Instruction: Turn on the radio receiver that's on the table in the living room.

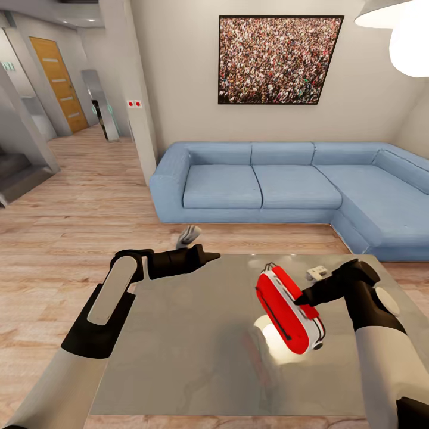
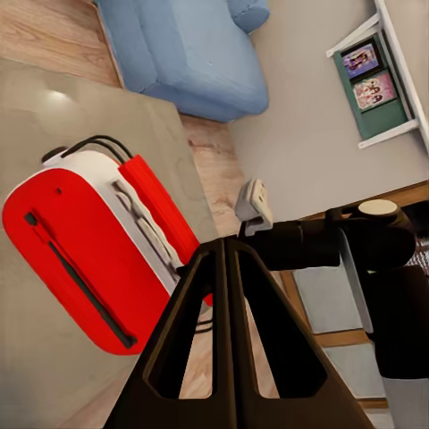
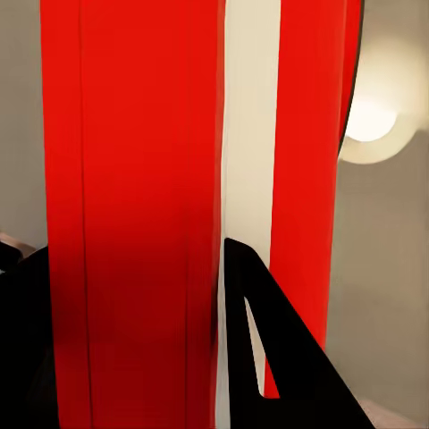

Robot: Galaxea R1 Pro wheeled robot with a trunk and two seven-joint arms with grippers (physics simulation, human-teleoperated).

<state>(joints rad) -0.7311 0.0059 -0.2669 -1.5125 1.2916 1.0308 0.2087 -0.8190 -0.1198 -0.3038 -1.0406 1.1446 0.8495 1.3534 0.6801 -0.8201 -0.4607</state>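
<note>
Living room table (image 1: 179,357) mid-top | right tool (image 1: 304,300) grips tilted radio receiver (image 1: 289,310) | left tool (image 1: 208,257) clenched, near far edge.

The radio receiver (image 1: 289,310) is showing a bright red shell with white trim and a thin black slot line along its face; in the right wrist view (image 3: 134,214) it is appearing as vertical red and white bands. The table (image 1: 190,333) is presenting a glossy grey top carrying a pale lamp reflection. The sofa (image 1: 280,185) is showing plain blue. The floor (image 1: 65,238) is displaying light wood planks. The framed picture (image 1: 279,59) is showing a dense multicoloured crowd pattern. Both grippers, left gripper (image 1: 208,257) and right gripper (image 1: 301,298), are appearing black.
</note>
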